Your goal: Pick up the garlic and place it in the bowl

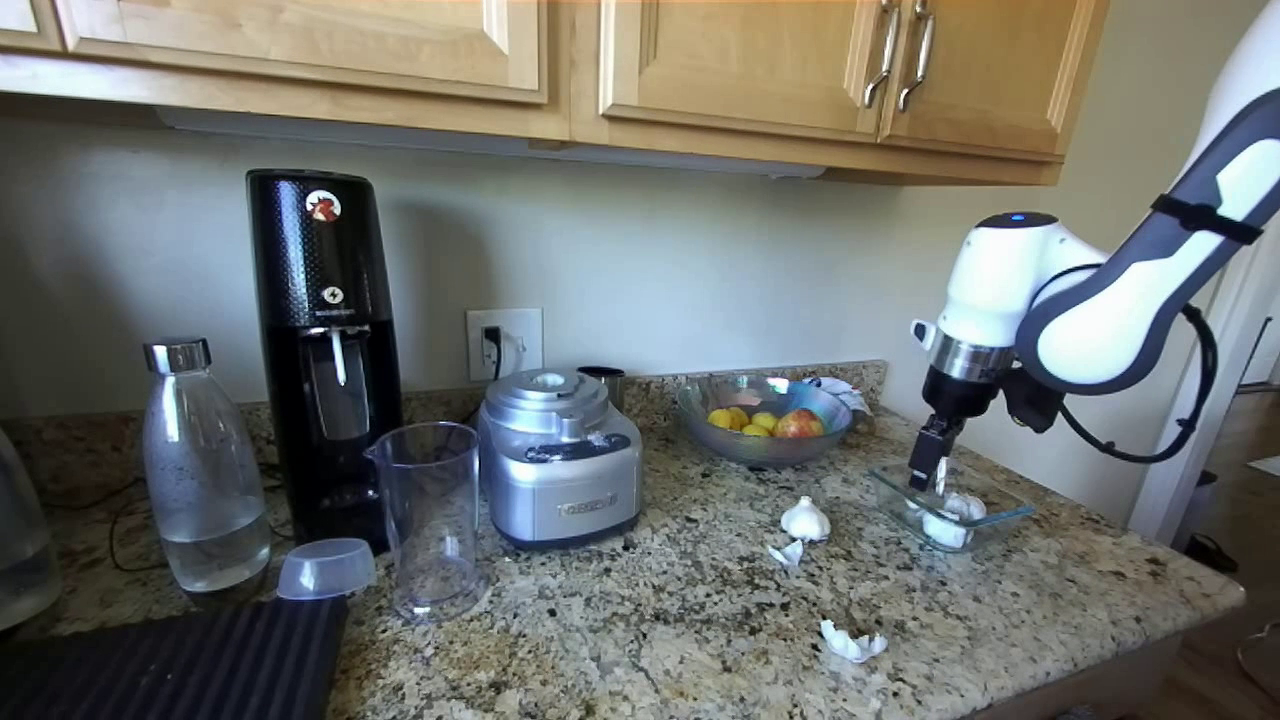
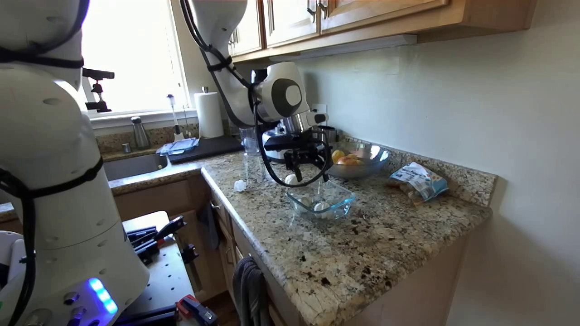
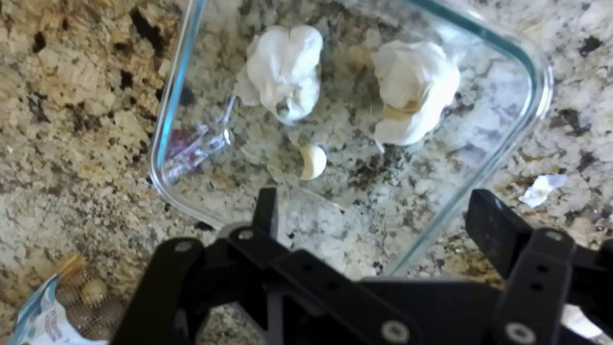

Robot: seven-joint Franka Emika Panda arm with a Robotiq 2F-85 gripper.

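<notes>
Only the wrist view is showing a clove (image 3: 313, 163), mid-frame in the glass bowl (image 3: 171, 115). Two papery white garlic bulbs (image 3: 286, 72) are lying there, higher up. In an exterior view another bulb (image 1: 806, 521) is sitting right of centre. The jaws are standing wide apart, empty.

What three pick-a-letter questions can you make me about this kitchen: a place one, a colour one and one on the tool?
1. Where are the wrist view's big garlic pieces? A) cupboard; B) clear glass bowl; C) sink.
2. What colour is the tall machine? A) red; B) yellow; C) black.
3. How is the tool? A) open; B) shut on garlic; C) shut, empty.
Answers: 1 B, the bowl's rim surrounds them; 2 C, it shows black in an exterior view; 3 A, its fingers stand wide apart.
</notes>
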